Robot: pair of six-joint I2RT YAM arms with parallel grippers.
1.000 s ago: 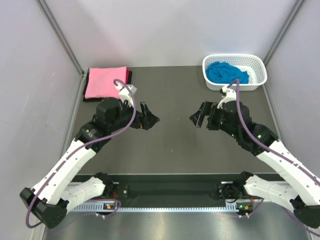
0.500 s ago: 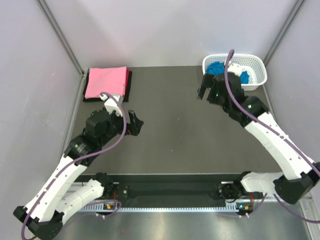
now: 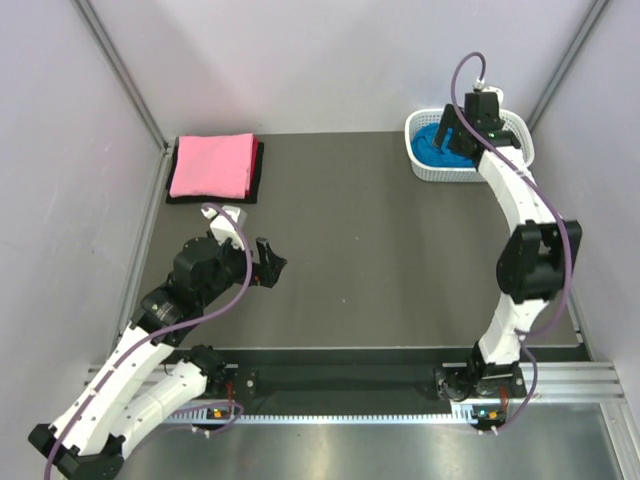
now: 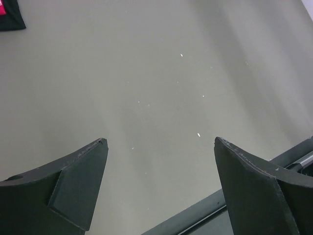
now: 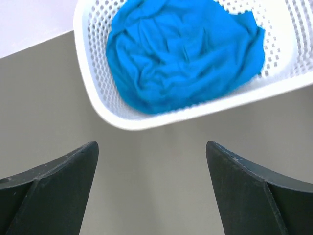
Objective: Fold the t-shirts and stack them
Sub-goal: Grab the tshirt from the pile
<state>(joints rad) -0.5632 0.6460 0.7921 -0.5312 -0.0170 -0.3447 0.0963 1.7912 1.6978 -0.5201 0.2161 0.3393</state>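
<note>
A crumpled blue t-shirt lies in a white mesh basket at the back right. In the right wrist view the shirt fills only part of the basket. My right gripper hangs over the basket's near left rim, open and empty. A folded pink t-shirt lies on a dark folded one at the back left. My left gripper is open and empty above bare table at the left, near the front.
The dark table top lies between stack and basket. Grey walls enclose left, back and right. A metal rail runs along the near edge and shows in the left wrist view. A corner of the stack shows there too.
My right arm has swung from the table's middle out to the basket at the back right. My left gripper has drawn back toward the near left. Both stay open.
</note>
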